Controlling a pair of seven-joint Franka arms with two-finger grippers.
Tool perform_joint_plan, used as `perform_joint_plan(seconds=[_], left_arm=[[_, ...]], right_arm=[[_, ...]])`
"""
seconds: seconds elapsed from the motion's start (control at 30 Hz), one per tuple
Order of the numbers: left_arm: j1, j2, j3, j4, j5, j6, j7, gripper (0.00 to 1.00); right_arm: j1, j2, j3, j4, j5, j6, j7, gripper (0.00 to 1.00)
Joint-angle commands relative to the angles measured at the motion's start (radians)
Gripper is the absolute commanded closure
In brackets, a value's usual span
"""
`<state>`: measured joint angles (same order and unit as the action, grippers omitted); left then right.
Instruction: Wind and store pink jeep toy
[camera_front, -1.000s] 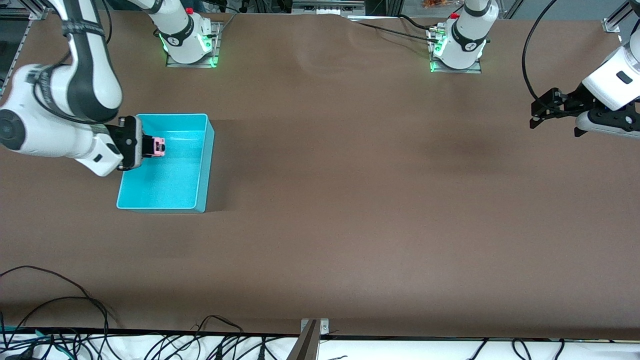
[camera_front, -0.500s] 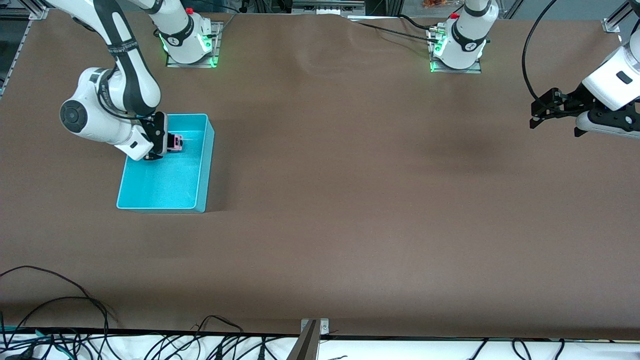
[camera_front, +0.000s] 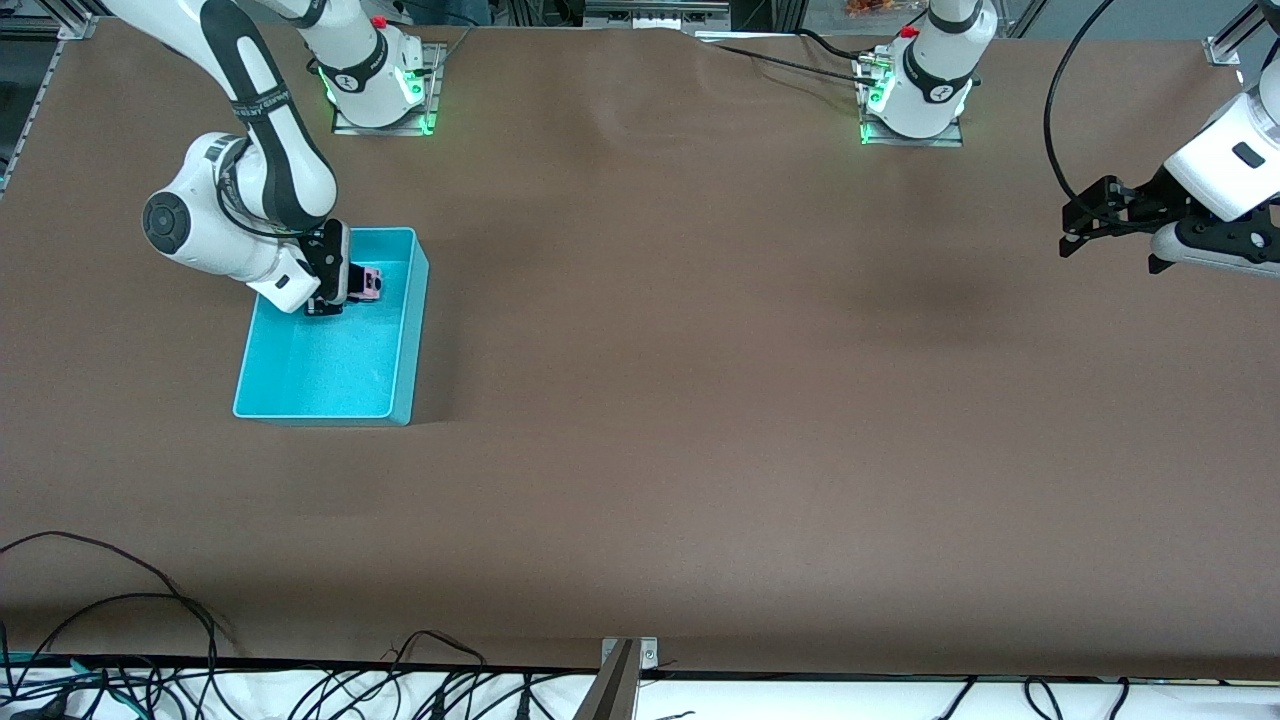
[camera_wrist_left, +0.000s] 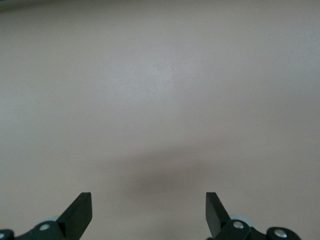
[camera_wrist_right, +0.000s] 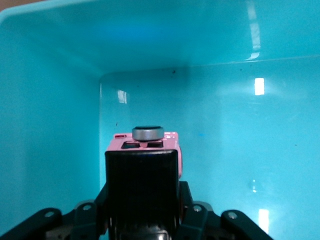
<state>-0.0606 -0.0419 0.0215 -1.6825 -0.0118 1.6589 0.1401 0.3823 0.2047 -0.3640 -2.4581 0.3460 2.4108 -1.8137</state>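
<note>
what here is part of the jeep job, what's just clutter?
Job:
- pink jeep toy, inside the bin at the right end effector
- turquoise bin, toward the right arm's end of the table

Not in use:
- left end effector, open, waiting over bare table
- cables along the table edge nearest the front camera

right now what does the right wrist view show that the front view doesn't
Only the right wrist view shows the small pink jeep toy close up, with a round grey disc on its upper face, and the glossy inner walls and corner of the turquoise plastic bin. Only the front view shows the whole brown table, both arm bases, and the left tool waiting open over the table's left-arm end. Both show the right tool down inside the bin with the jeep between its fingers.
</note>
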Motion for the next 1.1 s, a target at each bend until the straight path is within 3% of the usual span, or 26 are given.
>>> perform_joint_plan(seconds=[0.0, 0.23, 0.47, 0.77, 1.07], left_arm=[[0.001, 0.016, -0.006, 0.035, 0.019, -0.025, -0.013, 0.0], [0.001, 0.016, -0.006, 0.035, 0.019, -0.025, -0.013, 0.0], [0.001, 0.016, -0.006, 0.037, 0.019, -0.025, -0.013, 0.0], [0.001, 0.016, -0.006, 0.037, 0.019, -0.025, -0.013, 0.0], [0.001, 0.016, -0.006, 0.037, 0.019, -0.025, -0.013, 0.0]], right_arm=[[0.004, -0.014, -0.001, 0.01, 0.03, 0.007, -0.03, 0.0], [0.004, -0.03, -0.003, 0.12, 0.031, -0.037, 0.003, 0.0], [-0.006, -0.028, -0.013, 0.347, 0.031, -0.297, 0.241, 0.0], [-0.007, -0.031, -0.075, 0.628, -0.045, -0.536, 0.627, 0.0], [-0.007, -0.031, -0.078, 0.873, -0.162, -0.729, 1.117, 0.0]])
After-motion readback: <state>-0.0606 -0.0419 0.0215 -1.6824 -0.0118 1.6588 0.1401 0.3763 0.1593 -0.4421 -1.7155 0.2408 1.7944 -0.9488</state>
